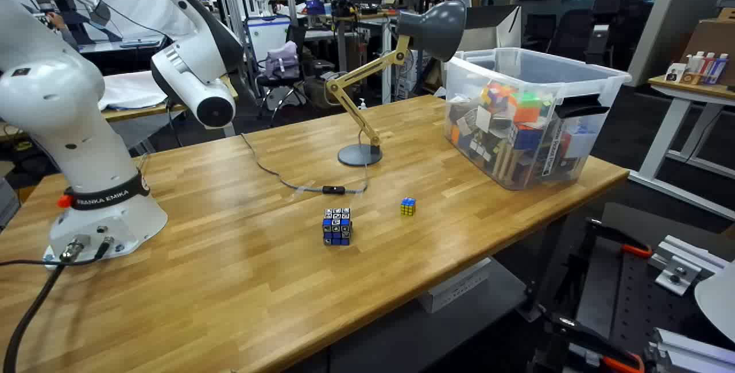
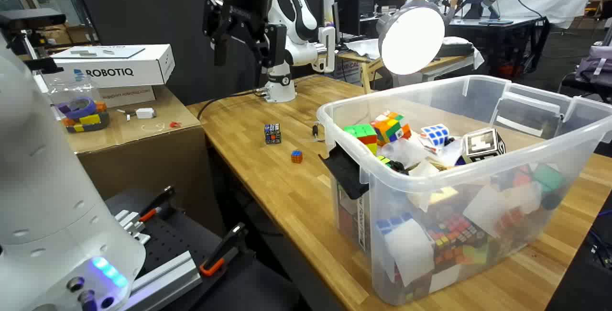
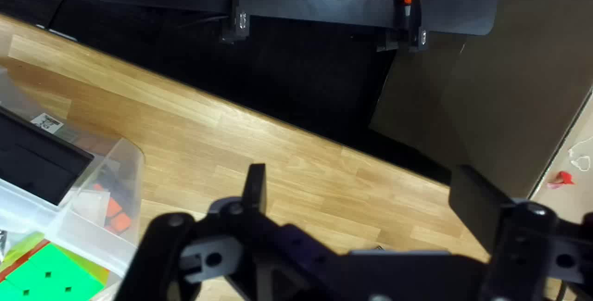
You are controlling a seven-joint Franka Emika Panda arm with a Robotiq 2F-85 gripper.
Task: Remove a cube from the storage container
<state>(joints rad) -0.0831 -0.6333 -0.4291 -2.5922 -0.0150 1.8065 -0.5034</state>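
The storage container is a large clear bin with a whitish rim, in both exterior views (image 1: 531,72) (image 2: 459,184) and at the lower left of the wrist view (image 3: 92,241). A black cube with white marks (image 2: 483,144) lies tilted on top of the pile inside it. I cannot make this cube out elsewhere. My gripper (image 2: 248,55) is open and empty, in the air above the table, apart from the container. In the wrist view my gripper's fingers (image 3: 361,180) are wide apart with only table and floor between them. The gripper is out of sight in the remaining exterior view.
A dark blue cube with pale marks (image 1: 337,226) and a tiny blue-topped cube (image 1: 407,206) sit on the wooden table (image 1: 229,281). A desk lamp (image 1: 359,155) stands behind them, its head near the container. Another white arm (image 1: 86,160) is mounted at the table's far end.
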